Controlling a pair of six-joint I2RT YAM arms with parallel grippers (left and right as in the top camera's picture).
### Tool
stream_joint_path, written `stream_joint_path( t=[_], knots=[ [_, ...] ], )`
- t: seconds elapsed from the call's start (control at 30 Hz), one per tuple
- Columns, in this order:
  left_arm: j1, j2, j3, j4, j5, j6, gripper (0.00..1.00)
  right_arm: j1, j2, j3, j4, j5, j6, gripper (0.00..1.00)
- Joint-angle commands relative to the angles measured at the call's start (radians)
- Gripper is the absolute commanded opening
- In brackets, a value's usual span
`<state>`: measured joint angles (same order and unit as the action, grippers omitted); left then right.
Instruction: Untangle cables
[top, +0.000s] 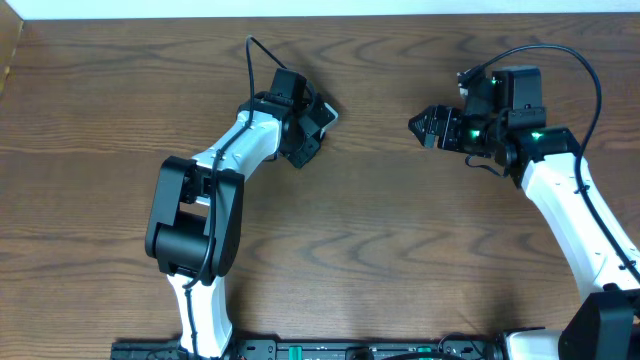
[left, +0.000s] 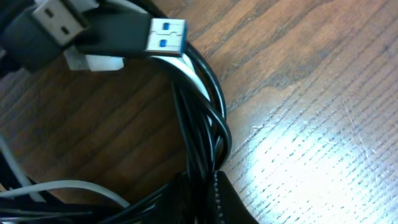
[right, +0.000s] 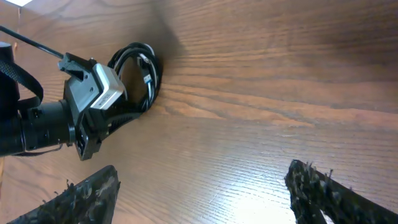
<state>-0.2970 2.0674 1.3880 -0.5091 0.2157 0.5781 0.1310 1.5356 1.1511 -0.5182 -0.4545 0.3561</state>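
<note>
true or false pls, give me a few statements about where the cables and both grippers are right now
1. The left gripper is shut on the cables. True.
2. The right gripper holds a cable. False: its jaws are open with nothing between them, and it is well apart from the bundle.
3. A USB plug with a blue insert shows in the left wrist view. True.
4. The cords lie straight and separate. False: the black cord and the white cord run together in one looped bundle.
5. The cables hang over the table's edge. False: the coil rests on the wooden table, away from its edges.
</note>
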Motion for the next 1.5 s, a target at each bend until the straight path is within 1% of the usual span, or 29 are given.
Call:
stream_joint_path(
  t=[0.0, 0.07, 0.13, 0.2, 0.3, 0.47, 0.53, 0.63, 0.8, 0.9, 1.2, 1.27, 1.37, 1.47],
  knots=[
    [-0.003, 0.006, -0.024, -0.017, 0.013, -0.105, 0.07, 0.008, 0.003, 0.019, -0.002, 0.003, -0.009, 0.83],
    [-0.003, -0.035, -0.012, -0.017, 0.014, -0.234, 0.07, 0.008, 0.003, 0.019, -0.002, -0.002, -0.008, 0.83],
    [-0.003, -0.078, -0.006, -0.018, 0.038, -0.322, 0.07, 0.008, 0.003, 0.019, 0.002, -0.012, -0.008, 0.83],
    [-0.003, -0.132, -0.006, -0.017, 0.106, -0.392, 0.06, 0.008, 0.003, 0.019, 0.007, -0.025, -0.008, 0.83],
    [-0.003, -0.228, -0.006, -0.016, 0.248, -0.510, 0.07, 0.008, 0.003, 0.019, 0.017, -0.028, 0.008, 0.83],
    [-0.003, -0.330, -0.006, -0.008, 0.433, -0.642, 0.07, 0.008, 0.003, 0.019, 0.046, -0.074, 0.011, 0.83],
    [-0.003, -0.346, -0.006, -0.003, 0.508, -0.659, 0.07, 0.010, 0.003, 0.019, 0.064, -0.107, 0.011, 0.83],
    [-0.003, -0.347, -0.007, -0.002, 0.576, -0.666, 0.07, 0.015, 0.003, 0.019, 0.088, -0.156, 0.011, 0.82],
    [-0.003, -0.347, -0.008, 0.000, 0.585, -0.666, 0.08, 0.015, 0.003, 0.019, 0.121, -0.224, 0.043, 0.81],
    [-0.003, -0.347, -0.008, 0.003, 0.585, -0.674, 0.08, 0.018, 0.003, 0.019, 0.138, -0.245, 0.109, 0.73],
    [-0.031, -0.347, -0.008, 0.023, 0.585, -0.723, 0.07, 0.092, 0.034, 0.019, 0.245, -0.244, 0.235, 0.59],
    [-0.045, -0.347, -0.008, 0.029, 0.585, -0.723, 0.08, 0.109, 0.053, 0.019, 0.266, -0.244, 0.259, 0.52],
    [-0.062, -0.347, -0.008, 0.032, 0.585, -0.724, 0.07, 0.124, 0.084, 0.019, 0.297, -0.244, 0.288, 0.48],
    [-0.069, -0.347, -0.008, 0.041, 0.585, -0.763, 0.07, 0.130, 0.113, 0.019, 0.321, -0.245, 0.305, 0.44]
  ],
)
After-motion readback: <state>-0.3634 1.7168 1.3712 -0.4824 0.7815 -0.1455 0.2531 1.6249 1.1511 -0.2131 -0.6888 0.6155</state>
